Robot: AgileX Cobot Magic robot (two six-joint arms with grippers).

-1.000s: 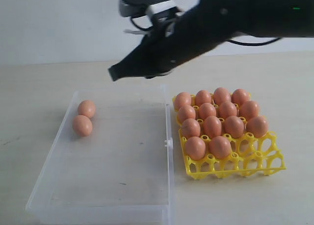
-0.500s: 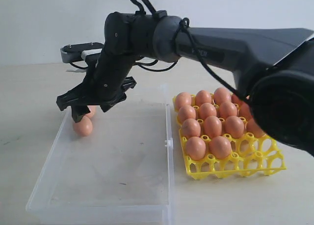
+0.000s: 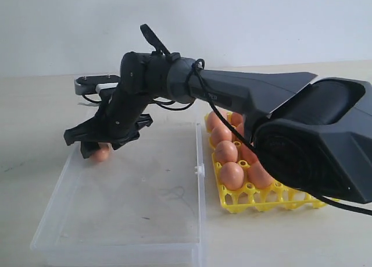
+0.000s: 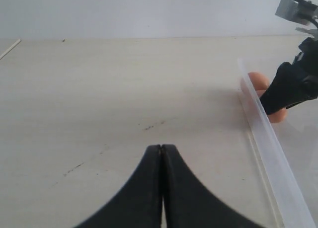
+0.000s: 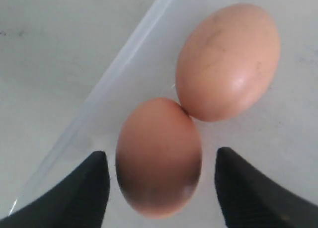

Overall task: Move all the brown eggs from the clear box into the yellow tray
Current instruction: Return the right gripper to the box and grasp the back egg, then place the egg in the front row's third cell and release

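The right gripper [image 5: 160, 188], black and two-fingered, is positioned at the upper left corner of the large shallow box of transparent plastic [image 3: 139, 209], which lies left of centre in the exterior view. Its fingers [image 5: 84, 188] are spread apart and set on either side of a smooth orange-brown oval egg [image 5: 159, 156]. A narrow gap is seen on each side, so nothing is grasped. A second brown egg [image 5: 227, 59] lies touching the first at one end. Both lie just beside the box's left wall, and one finger is placed close to that wall, with little room left there. The rest of the box floor is bare toward the lower centre of the exterior view. The bright yellow lattice egg tray [image 3: 256, 202] lies just beside the box's right rim, partly hidden by the black arm [image 3: 244, 92]. Its visible rows hold brown eggs [image 3: 231, 175], and open cells run along its lower edge. The left gripper [image 4: 161, 156] is held over the pale tabletop [image 4: 99, 89] outside the box, its fingers pressed together on nothing.
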